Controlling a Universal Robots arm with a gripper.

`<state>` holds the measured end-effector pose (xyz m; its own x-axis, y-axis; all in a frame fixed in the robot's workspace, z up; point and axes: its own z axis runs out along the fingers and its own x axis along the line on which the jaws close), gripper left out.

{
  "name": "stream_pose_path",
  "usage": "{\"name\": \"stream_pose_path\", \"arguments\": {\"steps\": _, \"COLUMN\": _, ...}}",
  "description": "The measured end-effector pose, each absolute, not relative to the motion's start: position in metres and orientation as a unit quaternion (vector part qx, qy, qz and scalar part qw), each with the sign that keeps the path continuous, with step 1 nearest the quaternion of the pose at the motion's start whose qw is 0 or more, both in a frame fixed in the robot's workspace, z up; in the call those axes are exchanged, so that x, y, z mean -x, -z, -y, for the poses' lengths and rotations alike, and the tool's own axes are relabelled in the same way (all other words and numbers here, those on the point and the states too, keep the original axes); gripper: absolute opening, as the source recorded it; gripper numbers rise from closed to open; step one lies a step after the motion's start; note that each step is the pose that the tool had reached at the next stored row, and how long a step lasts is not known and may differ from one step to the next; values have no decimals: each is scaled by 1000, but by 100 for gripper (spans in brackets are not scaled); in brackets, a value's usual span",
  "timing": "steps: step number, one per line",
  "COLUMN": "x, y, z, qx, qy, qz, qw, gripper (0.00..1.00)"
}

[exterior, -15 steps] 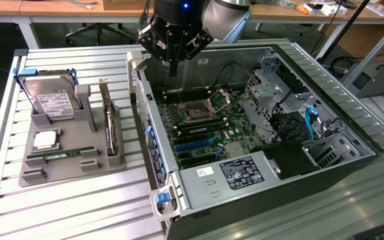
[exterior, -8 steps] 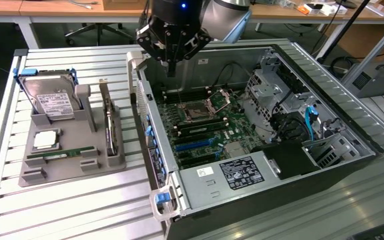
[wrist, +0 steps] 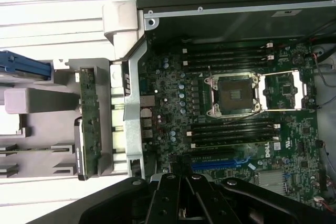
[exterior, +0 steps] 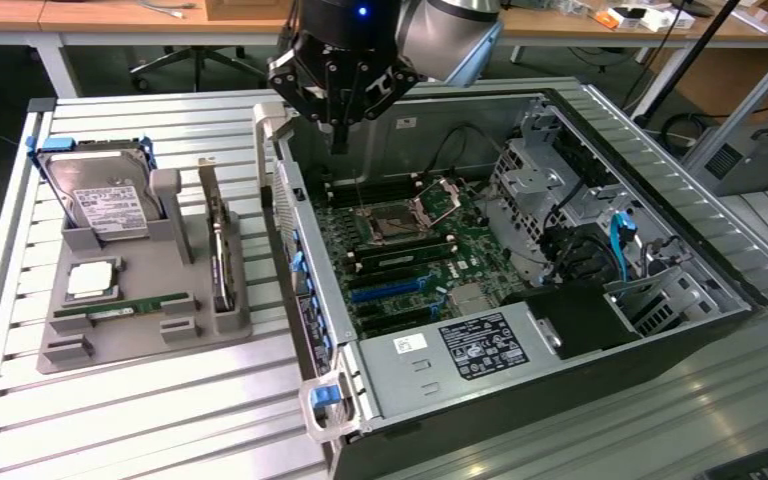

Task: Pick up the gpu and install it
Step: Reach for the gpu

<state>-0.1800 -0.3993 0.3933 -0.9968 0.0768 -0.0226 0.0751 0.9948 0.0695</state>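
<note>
End effector, fingers together, empty, is hovering upper centre over the metal case; the thin flat gpu is standing upright at left.

The black metal gripper, fingers together, hangs above the dark green motherboard; the thin green-edged gpu stands edgewise in a grey plastic holder.

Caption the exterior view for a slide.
Shut, empty gripper hovers over the open computer case; the gpu stands on edge in the grey holder.

Case wall stands between gpu and motherboard.
</note>
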Motion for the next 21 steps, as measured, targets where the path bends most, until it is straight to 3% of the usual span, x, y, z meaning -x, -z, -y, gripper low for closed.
{"name": "stream_pose_path", "arguments": {"steps": 21, "x": 185, "y": -393, "z": 399, "qx": -38, "qy": -34, "qz": -999, "qw": 13, "gripper": 11}}
